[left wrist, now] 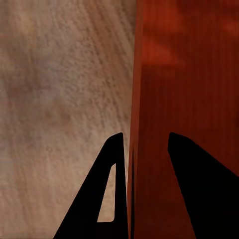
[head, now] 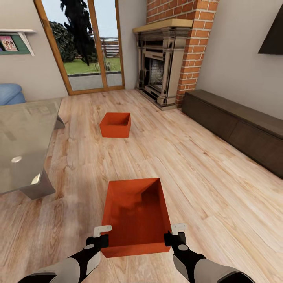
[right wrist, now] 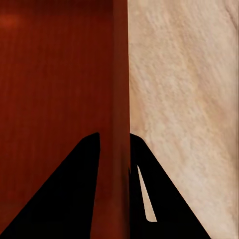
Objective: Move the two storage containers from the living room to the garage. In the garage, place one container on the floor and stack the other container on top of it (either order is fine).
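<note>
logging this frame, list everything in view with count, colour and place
bins: 2, orange-red, near one held off floor between the grippers, far one mid-floor
floor: 1, light wood planks
table: 1, glass, left
sofa: 1, blue, far left
doors: wood-framed glass, back wall
fireplace: 1, red brick, back right
cabinet: 1, dark, right wall
tv: 1, black, right wall
left gripper: jaws astride near bin's left wall
right gripper: jaws astride its right wall

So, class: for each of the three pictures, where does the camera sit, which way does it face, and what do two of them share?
Head view: high, facing forward and down at the near container, far container; left gripper, right gripper show.
Left wrist view: along its fingers astride a wall.
Right wrist view: likewise, fingers.
Shared: the near container.
</note>
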You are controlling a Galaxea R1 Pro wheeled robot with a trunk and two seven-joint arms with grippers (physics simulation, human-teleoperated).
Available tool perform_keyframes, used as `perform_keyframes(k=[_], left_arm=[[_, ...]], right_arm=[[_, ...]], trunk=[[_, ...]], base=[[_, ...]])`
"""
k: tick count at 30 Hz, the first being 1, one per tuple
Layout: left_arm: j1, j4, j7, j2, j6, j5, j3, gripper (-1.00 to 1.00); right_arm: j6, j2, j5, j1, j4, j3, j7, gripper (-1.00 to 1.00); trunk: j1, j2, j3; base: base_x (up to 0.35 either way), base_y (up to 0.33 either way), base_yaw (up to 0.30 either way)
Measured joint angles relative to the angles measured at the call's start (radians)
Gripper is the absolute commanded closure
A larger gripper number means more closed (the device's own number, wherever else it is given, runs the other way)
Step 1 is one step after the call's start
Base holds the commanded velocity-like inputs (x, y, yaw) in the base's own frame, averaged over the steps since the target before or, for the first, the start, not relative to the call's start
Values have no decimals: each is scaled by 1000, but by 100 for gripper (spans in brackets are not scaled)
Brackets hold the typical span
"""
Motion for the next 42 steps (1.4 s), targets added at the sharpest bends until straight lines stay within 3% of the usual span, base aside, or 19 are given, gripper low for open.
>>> perform_keyframes(k=[42], left_arm=[[0, -4, -1, 0, 0, -6, -1, 100]], right_arm=[[-14, 0, -10, 0, 6, 3, 0, 100]], trunk=[[-161, 294, 132]], base=[[0, 0, 0]])
